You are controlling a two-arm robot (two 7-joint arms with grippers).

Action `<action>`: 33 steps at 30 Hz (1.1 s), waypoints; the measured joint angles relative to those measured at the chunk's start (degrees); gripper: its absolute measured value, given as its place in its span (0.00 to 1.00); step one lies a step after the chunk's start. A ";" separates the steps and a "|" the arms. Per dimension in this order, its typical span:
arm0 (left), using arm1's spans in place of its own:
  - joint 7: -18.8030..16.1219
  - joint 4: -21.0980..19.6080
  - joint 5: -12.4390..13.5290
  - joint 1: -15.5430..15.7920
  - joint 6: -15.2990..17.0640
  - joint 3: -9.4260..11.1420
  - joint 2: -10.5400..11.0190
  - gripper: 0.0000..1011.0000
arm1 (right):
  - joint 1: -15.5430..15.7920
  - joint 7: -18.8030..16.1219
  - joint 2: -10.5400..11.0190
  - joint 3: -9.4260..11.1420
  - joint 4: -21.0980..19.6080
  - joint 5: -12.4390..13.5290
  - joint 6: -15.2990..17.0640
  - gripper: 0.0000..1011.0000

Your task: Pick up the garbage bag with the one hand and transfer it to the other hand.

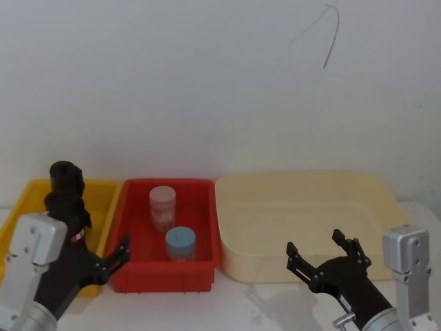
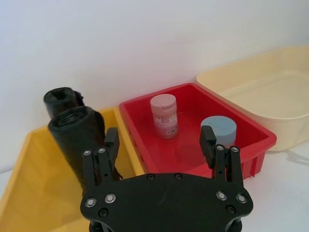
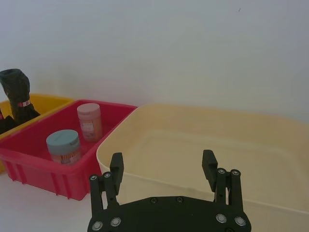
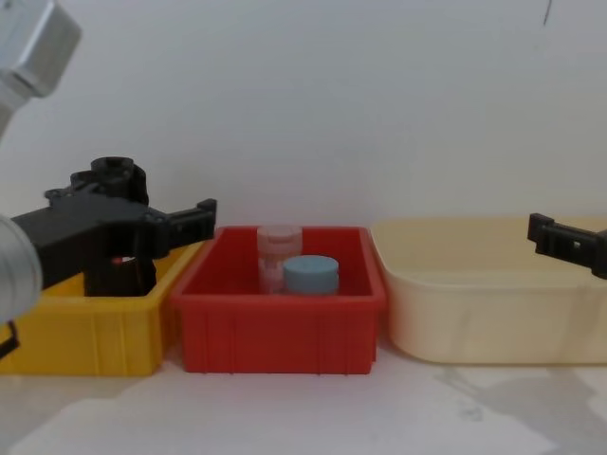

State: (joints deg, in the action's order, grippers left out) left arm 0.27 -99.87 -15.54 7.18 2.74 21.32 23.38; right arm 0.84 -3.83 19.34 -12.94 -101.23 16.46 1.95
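Garbage bag (image 3: 17, 89) stands upright in the yellow bin (image 1: 103, 200), its red-and-white label showing. I have the left gripper (image 2: 160, 137) spread open close beside it. The right gripper (image 1: 314, 243) hangs open before the cream tray (image 1: 303, 207).

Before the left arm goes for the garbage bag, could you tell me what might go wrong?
Two black rolls stand close together in the yellow bin, so the open left gripper could close on the front roll, or both, instead of the garbage bag behind it.
The way to the open right gripper crosses the red bin, so a low carry might knock the tall jar.
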 joint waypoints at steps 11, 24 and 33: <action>0.12 -3.37 -2.25 -3.11 2.62 -3.66 1.79 0.99 | 0.00 0.00 0.00 0.00 0.00 0.00 0.00 0.99; 0.57 -3.52 -3.53 -3.45 6.12 -6.65 3.13 0.99 | 0.00 0.00 0.00 0.00 0.00 0.00 0.00 0.99; 1.15 -1.87 -3.79 -1.91 8.52 -7.75 3.48 0.99 | 0.00 0.00 0.00 0.00 0.00 0.00 0.00 0.99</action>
State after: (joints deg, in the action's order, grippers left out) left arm 1.41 -101.74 -19.33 5.28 11.26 13.57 26.87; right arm 0.84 -3.83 19.34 -12.94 -101.23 16.47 1.95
